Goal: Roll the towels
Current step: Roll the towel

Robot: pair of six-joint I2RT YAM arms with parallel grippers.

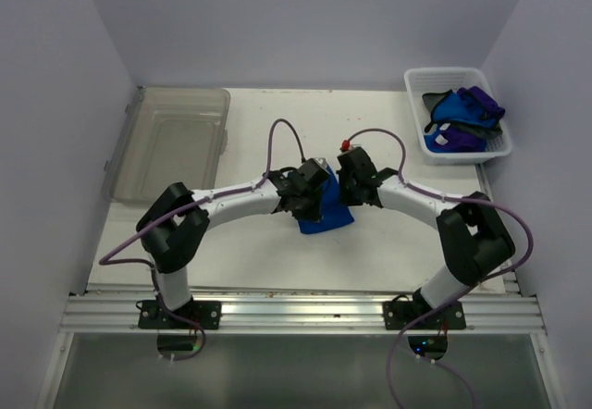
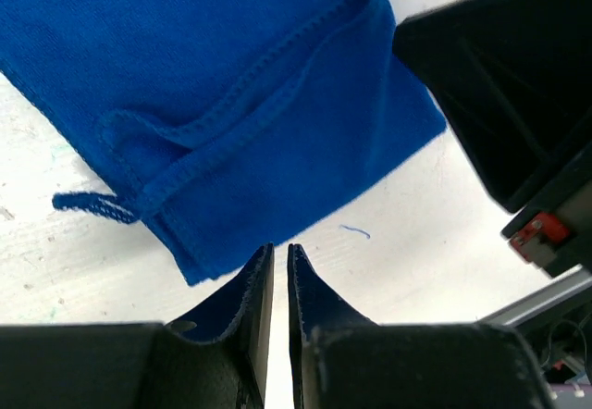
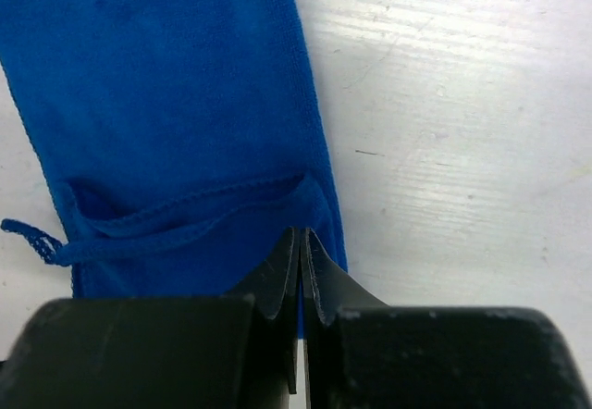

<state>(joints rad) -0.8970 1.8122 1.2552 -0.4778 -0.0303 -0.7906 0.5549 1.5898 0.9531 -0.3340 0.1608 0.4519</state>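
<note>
Currently R gripper (image 3: 301,242) jaws shut, empty just above blue towel (image 1: 324,216), L gripper (image 2: 276,252) near-shut, empty at towel edge; one-sided hold would prob. skew roll.

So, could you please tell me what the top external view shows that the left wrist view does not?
Only top external: the white basket of spare towels and a clear bin. Only left wrist: the hem stitching and a loose thread, with the left tool shut. Both: the blue towel on the table.
</note>
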